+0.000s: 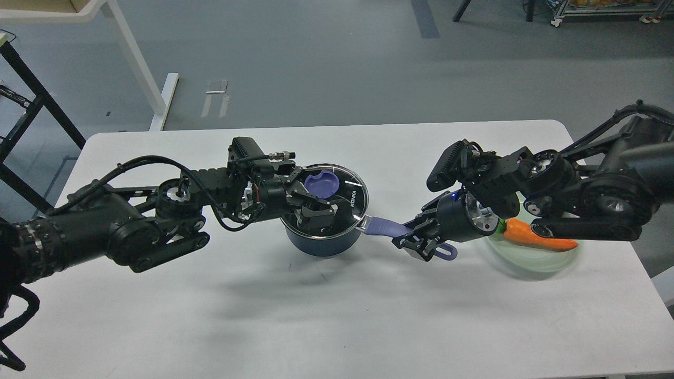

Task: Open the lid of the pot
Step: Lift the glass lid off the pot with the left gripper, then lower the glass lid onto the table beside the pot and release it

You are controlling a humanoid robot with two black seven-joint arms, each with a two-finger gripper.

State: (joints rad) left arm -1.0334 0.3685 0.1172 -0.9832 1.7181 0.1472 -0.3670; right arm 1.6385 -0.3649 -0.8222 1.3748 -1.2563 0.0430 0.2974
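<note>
A dark blue pot (321,243) stands on the white table (326,316) with its glass lid (345,202) resting on it. The lid's purple knob (322,185) is in plain sight. My left gripper (309,197) is open just left of the knob, one finger above it and one below over the glass, not closed on it. My right gripper (417,240) is shut on the pot's long purple handle (387,228), whose ring end pokes out past the fingers.
An orange carrot (532,237) lies in a pale green translucent bowl (537,261) under my right arm, at the table's right. A white table leg and a black frame stand on the floor beyond the table's far left.
</note>
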